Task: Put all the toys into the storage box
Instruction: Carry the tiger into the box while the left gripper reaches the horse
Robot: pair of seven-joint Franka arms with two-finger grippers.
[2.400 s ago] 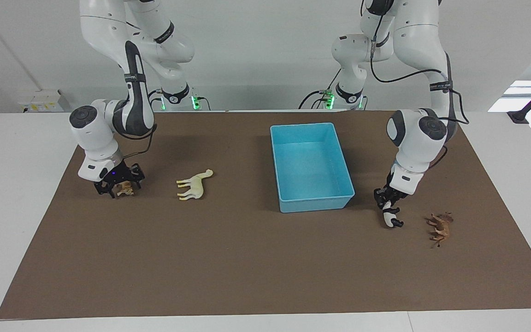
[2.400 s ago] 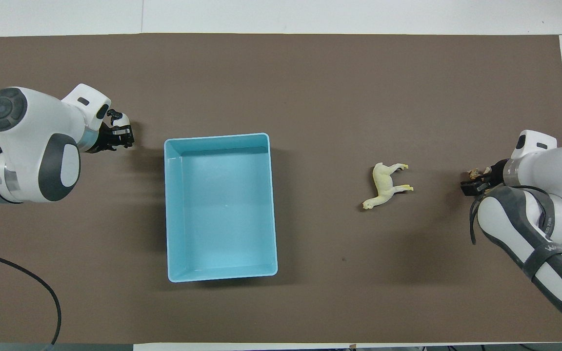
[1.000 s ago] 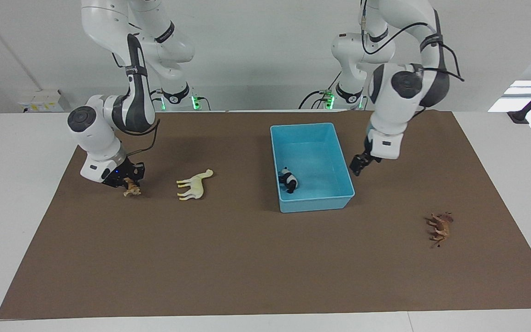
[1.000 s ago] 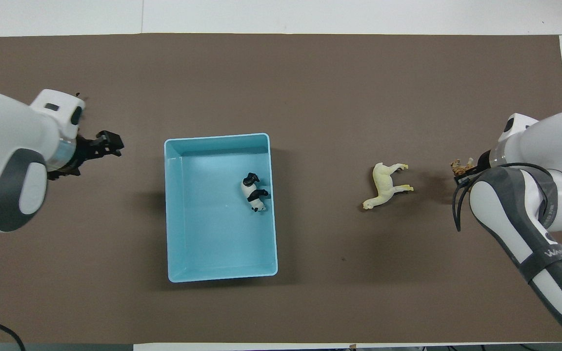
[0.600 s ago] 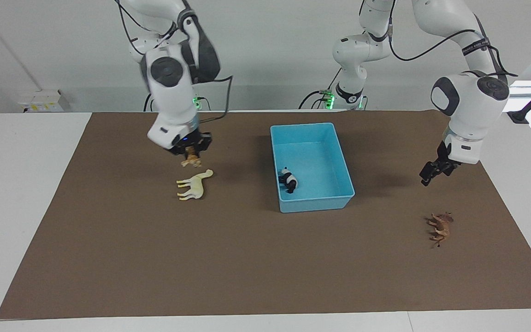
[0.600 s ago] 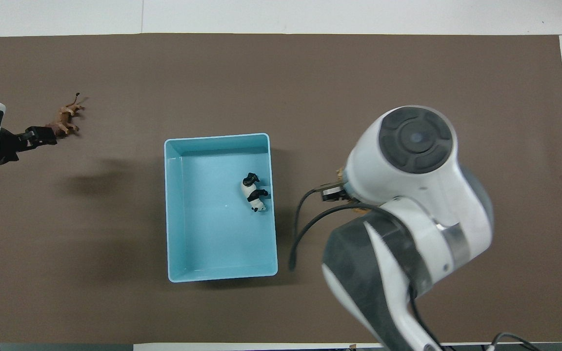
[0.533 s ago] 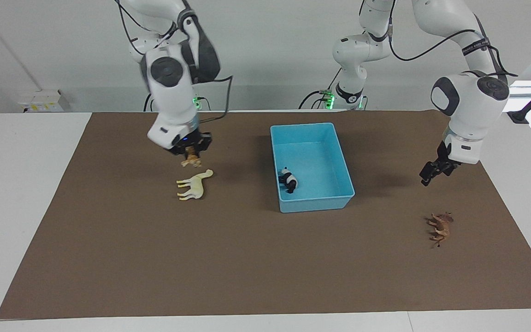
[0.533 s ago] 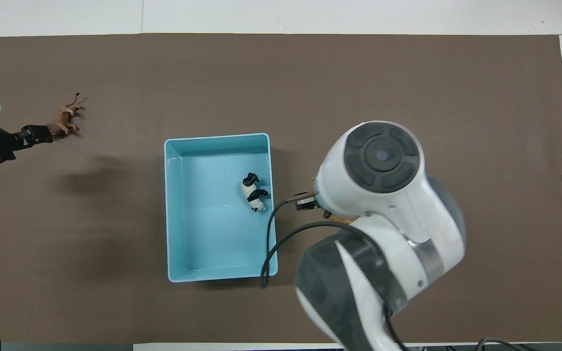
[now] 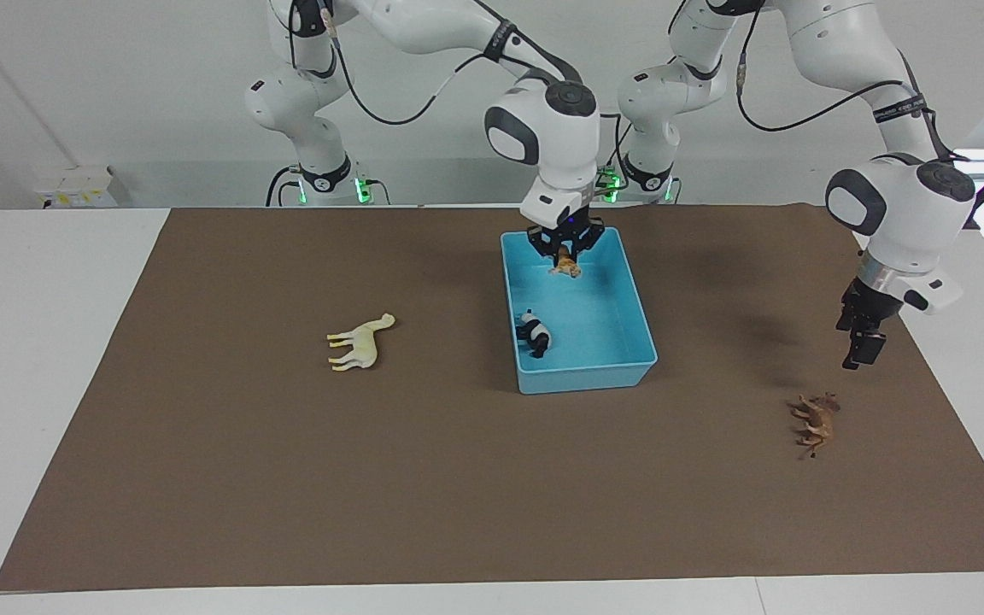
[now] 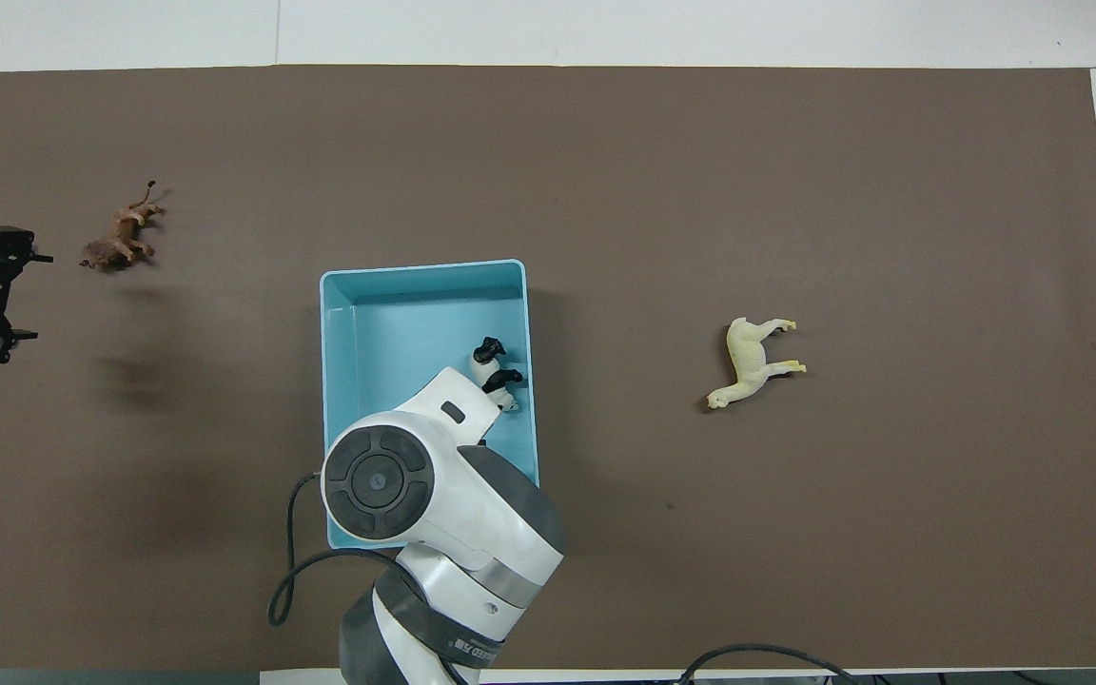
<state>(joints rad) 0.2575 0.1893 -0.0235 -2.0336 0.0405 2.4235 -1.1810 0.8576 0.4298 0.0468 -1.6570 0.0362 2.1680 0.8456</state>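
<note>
Brown mat w/ blue storage box (image 9: 639,325) (low-walled), panda (image 9: 535,333) inside.

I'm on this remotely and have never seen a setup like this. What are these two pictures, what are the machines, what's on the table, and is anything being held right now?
They show one moment from two cameras. One faces the two robot arms from across the table; the other looks steeply down from above the robots' own end, so its sides are swapped.

Each arm ends in a two-finger gripper. The right gripper is shut on a small orange tiger and holds it over the blue storage box, at the end nearer the robots. In the overhead view that arm hides the tiger.

A black-and-white panda already lies in the box.

The left gripper is open and holds nothing. It hangs over the brown mat near the reddish-brown lion, which lies toward the left arm's end. A cream long-necked animal lies on the mat toward the right arm's end.
</note>
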